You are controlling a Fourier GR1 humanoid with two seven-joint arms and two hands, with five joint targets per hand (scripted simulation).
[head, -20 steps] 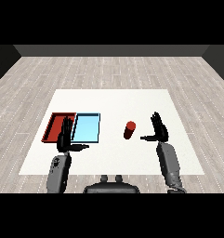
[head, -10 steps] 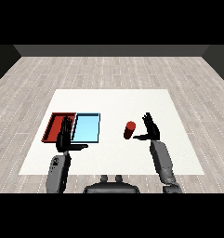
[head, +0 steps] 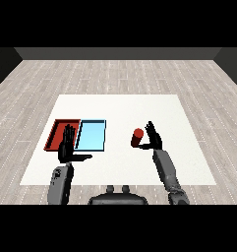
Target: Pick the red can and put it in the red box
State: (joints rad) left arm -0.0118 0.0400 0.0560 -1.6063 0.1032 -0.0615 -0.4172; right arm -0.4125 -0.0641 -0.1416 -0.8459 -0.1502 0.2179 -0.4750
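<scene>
Red can (head: 137, 137) upright on the white table (head: 120, 108), right of the blue tray (head: 91, 135) and well apart from the red tray (head: 57, 131). Right hand (head: 154, 139) just beside the can, fingers spread wide, thumb reaching toward it. Left hand (head: 67, 149) open, fingers straight, over the red tray's near edge.

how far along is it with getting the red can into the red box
Nothing is done yet: the red can stands on the table, apart from the red tray. The open right hand is beside the can, not gripping. Grasping, carrying and placing remain.
</scene>
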